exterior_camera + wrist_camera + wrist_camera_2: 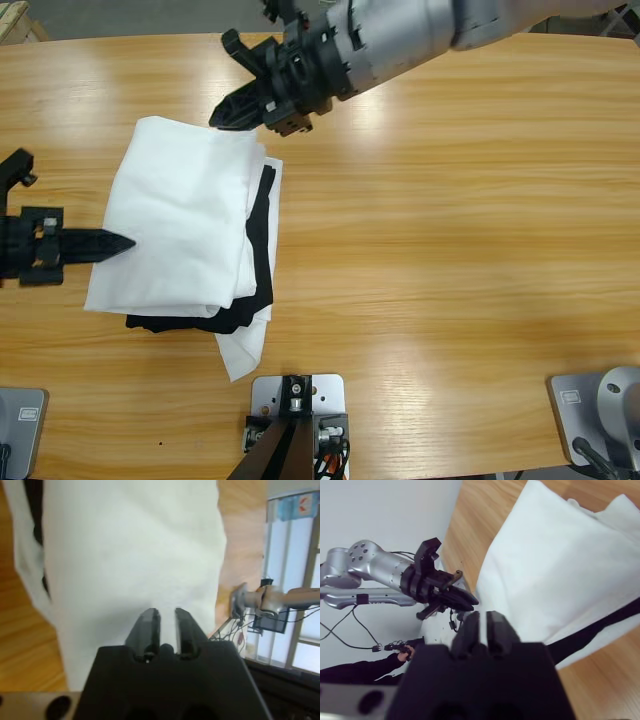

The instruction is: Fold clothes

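Above T-shirt [185, 215], end effectors nearly closed

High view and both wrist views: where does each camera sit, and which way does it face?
High view: fixed above the table, facing down; shows the left hand and right hand.
Left wrist view: on the left wrist, facing across the white T-shirt; own hand at bottom.
Right wrist view: on the right wrist, facing over the T-shirt towards the left hand; own hand at bottom.
Shared: all show the T-shirt.
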Controlling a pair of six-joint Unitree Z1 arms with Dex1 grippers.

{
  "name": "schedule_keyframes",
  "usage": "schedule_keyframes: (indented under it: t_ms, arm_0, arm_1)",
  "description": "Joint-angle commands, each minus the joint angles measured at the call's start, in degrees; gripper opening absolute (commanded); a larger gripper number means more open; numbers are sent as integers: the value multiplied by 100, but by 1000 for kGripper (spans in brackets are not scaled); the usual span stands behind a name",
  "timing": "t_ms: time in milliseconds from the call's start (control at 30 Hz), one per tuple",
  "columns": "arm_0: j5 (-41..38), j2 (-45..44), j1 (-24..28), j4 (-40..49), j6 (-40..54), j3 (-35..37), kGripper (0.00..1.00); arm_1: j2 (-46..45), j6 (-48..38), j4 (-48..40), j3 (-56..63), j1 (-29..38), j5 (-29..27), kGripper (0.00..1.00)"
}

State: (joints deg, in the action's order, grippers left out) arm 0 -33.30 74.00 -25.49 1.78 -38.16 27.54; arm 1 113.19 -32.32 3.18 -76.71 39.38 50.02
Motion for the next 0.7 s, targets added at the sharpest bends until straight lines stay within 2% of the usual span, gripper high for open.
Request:
schedule_keyframes:
  t_ms: [33,400,700]
  arm_0:
    - [-245,830,-91,-529,-63,45,0]
    - [-337,1354,-281,-969,-56,-73,0]
    - [-388,1635,-351,-1192,-63,-242,0]
  arm_1:
    - [880,-221,-239,-358,35,266,0]
    - [1878,-351,-665,-678,237,480,0]
    - [2511,-249,-1180,-664,-57,482,0]
